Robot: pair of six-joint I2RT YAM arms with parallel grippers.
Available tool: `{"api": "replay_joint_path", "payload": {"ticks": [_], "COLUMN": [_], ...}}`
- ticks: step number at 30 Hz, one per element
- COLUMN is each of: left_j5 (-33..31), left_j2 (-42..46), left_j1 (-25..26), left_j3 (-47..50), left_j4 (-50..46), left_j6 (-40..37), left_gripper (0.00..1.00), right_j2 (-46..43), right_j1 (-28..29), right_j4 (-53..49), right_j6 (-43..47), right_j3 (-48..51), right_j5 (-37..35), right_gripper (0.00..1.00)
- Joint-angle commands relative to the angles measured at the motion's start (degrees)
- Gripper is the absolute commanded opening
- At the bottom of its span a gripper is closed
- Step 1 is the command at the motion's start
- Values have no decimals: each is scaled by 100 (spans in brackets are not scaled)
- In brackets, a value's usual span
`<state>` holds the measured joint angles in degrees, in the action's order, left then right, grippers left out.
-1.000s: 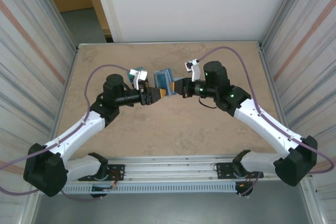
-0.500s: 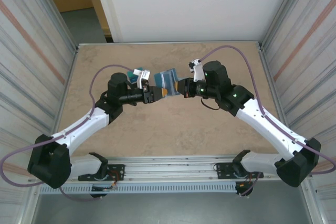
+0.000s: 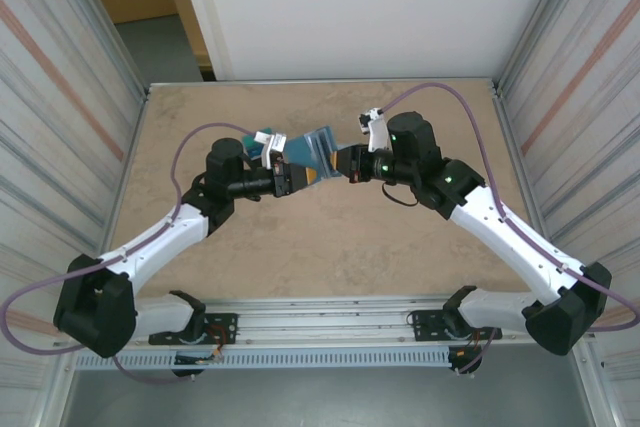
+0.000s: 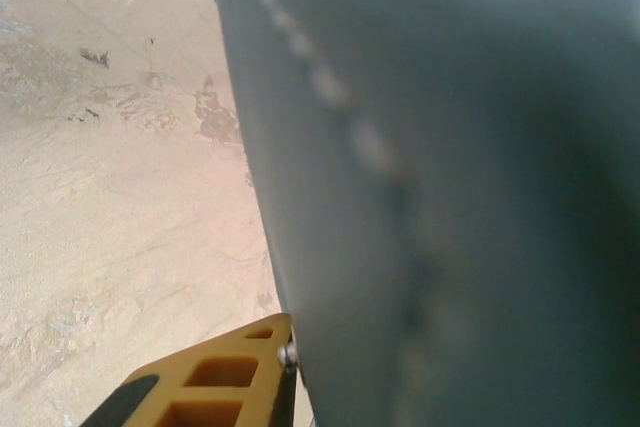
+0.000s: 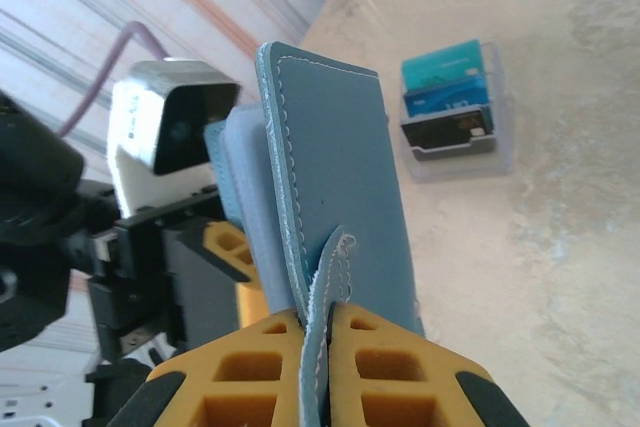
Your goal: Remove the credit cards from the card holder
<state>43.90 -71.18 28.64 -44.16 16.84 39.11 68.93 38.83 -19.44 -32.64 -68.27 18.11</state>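
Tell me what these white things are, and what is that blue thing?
They are two robot arms bolted to a table. One picture looks down from above. The other two come from little cameras on the wrists. Each arm ends in a two-finger pincher. The right gripper is pinching a blue wallet and holding it up. The left gripper is at the wallet's other flap; I cannot tell whether it grips. Some cards sit in a clear tray on the table.
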Motion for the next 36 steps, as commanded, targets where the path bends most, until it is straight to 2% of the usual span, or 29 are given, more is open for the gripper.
{"api": "replay_joint_path", "payload": {"ticks": [1, 10, 17, 36], "left_j5": [96, 101, 93, 47], "left_j2": [-66, 4, 78, 157], "left_j1": [61, 83, 85, 168], "left_j3": [-172, -191, -197, -233], "left_j4": [167, 182, 95, 83], "left_j6": [-7, -58, -102, -167], "left_gripper": [20, 18, 18, 18], "right_j2": [-15, -24, -72, -127], "right_j1": [-60, -183, -279, -308], "right_j4": [600, 688, 1134, 1162], "right_j6": [-214, -307, -524, -524], "right_j3": [44, 167, 384, 472], "right_j5": [538, 591, 898, 958], "right_gripper": [6, 1, 5, 8]}}
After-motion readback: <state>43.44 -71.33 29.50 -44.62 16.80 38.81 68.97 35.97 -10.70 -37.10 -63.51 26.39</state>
